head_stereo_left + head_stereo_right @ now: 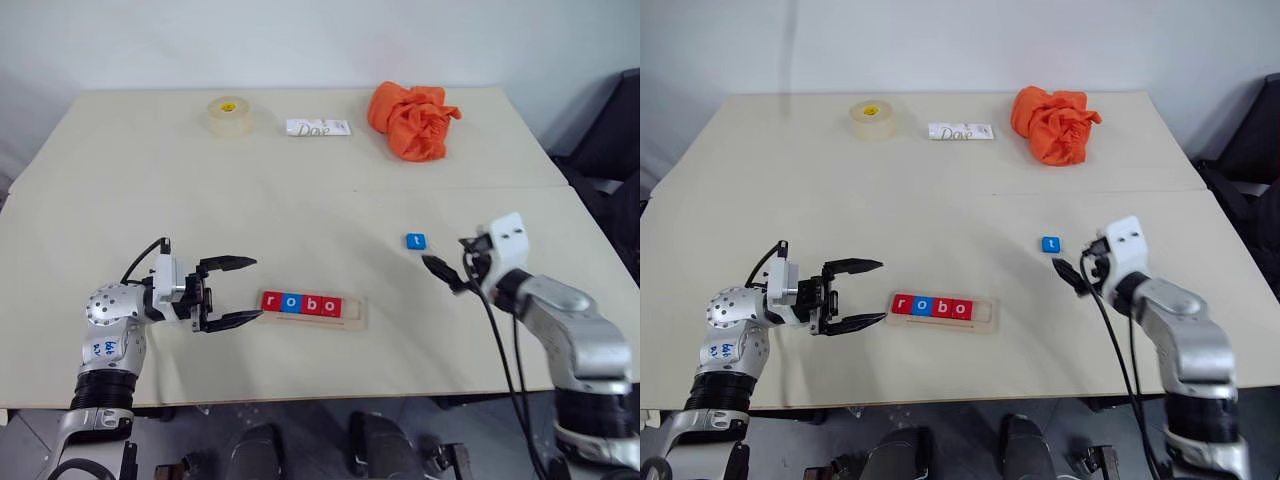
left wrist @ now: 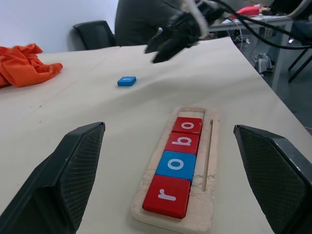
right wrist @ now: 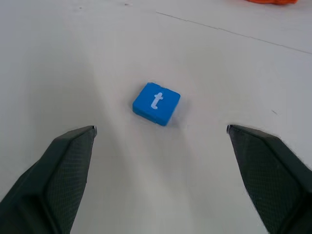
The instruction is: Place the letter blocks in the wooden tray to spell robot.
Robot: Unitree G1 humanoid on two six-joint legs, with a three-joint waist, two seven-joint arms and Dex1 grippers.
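On the pale beige counter, the long narrow pale wooden tray lay near the front edge, slightly left of centre. Four small flat square letter blocks sat in it side by side, touching one another: a red "r" block at the left end, then a blue "o" block, a red "b" block and a red "o" block. The right end of the tray was bare wood. The fifth tile, a blue "t" block, lay flat on the counter to the right of the tray and farther back, well apart from it.

The left gripper hung just left of the tray's left end, pointing right toward it, its two black fingers spread wide with nothing between them; the nearer finger's tip came close to the tray's end, though contact could not be judged. The right gripper hovered just right of and nearer than the blue "t" block, aimed at it, fingers spread wide on either side of the line to the tile and not touching it.

Along the far edge of the counter lay a roll of pale tape, a white Dove bar wrapper and a crumpled orange cloth.
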